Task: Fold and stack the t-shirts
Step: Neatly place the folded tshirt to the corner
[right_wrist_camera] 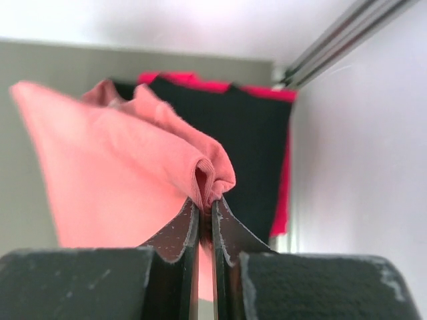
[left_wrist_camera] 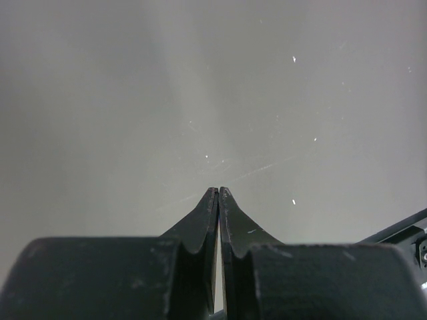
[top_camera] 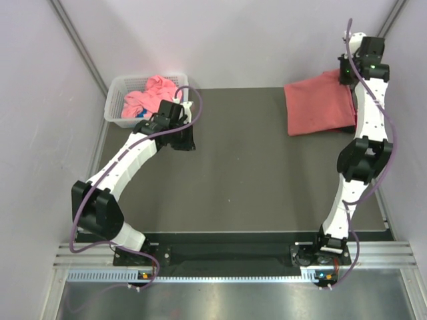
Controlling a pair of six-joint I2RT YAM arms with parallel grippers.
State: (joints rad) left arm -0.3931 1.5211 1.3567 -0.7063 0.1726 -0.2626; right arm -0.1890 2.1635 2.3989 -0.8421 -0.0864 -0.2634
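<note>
Basket [top_camera: 115, 113] at far left of table [top_camera: 233, 180], beside left wall. Crumpled t-shirt [top_camera: 157, 90] inside basket, heaped toward its right rim. Left gripper [top_camera: 181, 137] just right of basket, over bare table, apart from cloth. Folded t-shirt [top_camera: 317, 103] at far right of table. Right gripper [right_wrist_camera: 205, 203] at its right edge, fold of it pinched between fingers. Second t-shirt [right_wrist_camera: 227, 140] behind held fold, lying on third t-shirt [right_wrist_camera: 267, 92], whose edges show past it at far and right sides.

Salmon-red t-shirt [top_camera: 317, 103], pink t-shirt [top_camera: 157, 89], wht lattice basket [top_camera: 115, 105], blk t-shirt [right_wrist_camera: 233, 137]
</note>
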